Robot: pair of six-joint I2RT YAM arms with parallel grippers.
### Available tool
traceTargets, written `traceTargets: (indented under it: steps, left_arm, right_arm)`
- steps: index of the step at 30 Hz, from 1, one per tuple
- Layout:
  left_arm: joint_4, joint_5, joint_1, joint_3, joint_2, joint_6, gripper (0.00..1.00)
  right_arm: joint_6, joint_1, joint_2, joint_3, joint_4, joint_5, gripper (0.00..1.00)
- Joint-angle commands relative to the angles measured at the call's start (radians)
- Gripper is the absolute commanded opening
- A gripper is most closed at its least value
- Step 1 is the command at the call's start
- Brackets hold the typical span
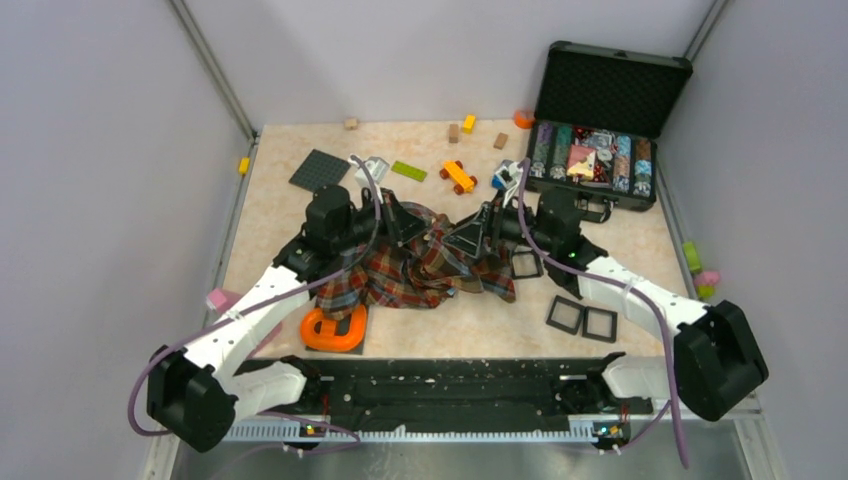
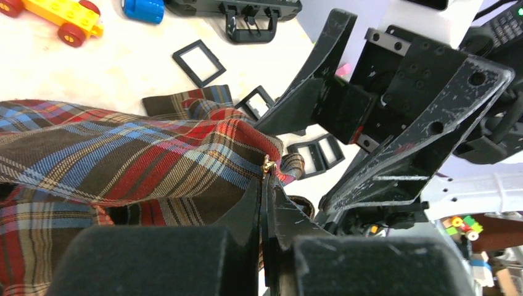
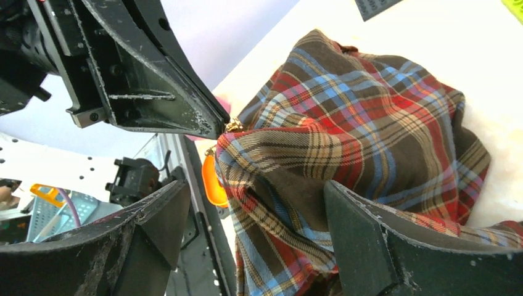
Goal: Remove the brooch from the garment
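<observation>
Brooch (image 2: 267, 165): tiny gold flower pin on a raised fold at the 3 o'clock edge of the garment (image 2: 123, 160) in the left wrist view; too small to pick out from the top cam. Left hand (image 2: 266, 180) has its fingers pressed together w/ the tips right at the pin, apparently pinching it. Right hand (image 3: 256, 185) is spread wide, one finger on each side of the plaid fold just below the pin, not clamping it. Garment lies bunched mid-table (image 1: 270, 200), w/ an orange toy car (image 1: 459, 176) at its 1 o'clock.

Handling, as a judgement: brooch looks hard, light, prob. slick metal, so it could slip from the tips. Best held by the flower head & pulled along the pin's line. Cloth is soft & will lift w/ it, so it needs holding on the fold next to the pin.
</observation>
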Motion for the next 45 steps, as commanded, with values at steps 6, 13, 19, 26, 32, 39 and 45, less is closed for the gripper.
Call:
traceTargets:
  steps: [6,13,19,26,32,39,45]
  left_arm:
    - [0.222,0.039,0.023,-0.065,-0.032,-0.200,0.00]
    - [0.281,0.047,0.027,-0.089,-0.032,-0.255,0.00]
    - [0.300,0.055,0.027,-0.098,-0.027,-0.263,0.00]
    - [0.329,0.079,0.028,-0.106,-0.021,-0.275,0.00]
    - [0.363,0.083,0.027,-0.124,-0.023,-0.291,0.00]
    - [0.366,0.080,0.028,-0.130,-0.030,-0.292,0.00]
    - [0.372,0.083,0.028,-0.134,-0.033,-0.297,0.00]
  right_arm:
    - [0.199,0.066,0.045,-0.087,0.342,0.091,0.77]
    - [0.257,0.083,0.086,-0.084,0.403,0.150,0.71]
    - [0.260,0.091,0.105,-0.054,0.381,0.153,0.59]
    - [0.268,0.091,0.110,-0.054,0.378,0.166,0.50]
    - [0.300,0.091,0.103,-0.060,0.425,0.154,0.53]
    - [0.321,0.091,0.094,-0.055,0.436,0.149,0.53]
    - [0.362,0.090,0.100,-0.065,0.482,0.143,0.54]
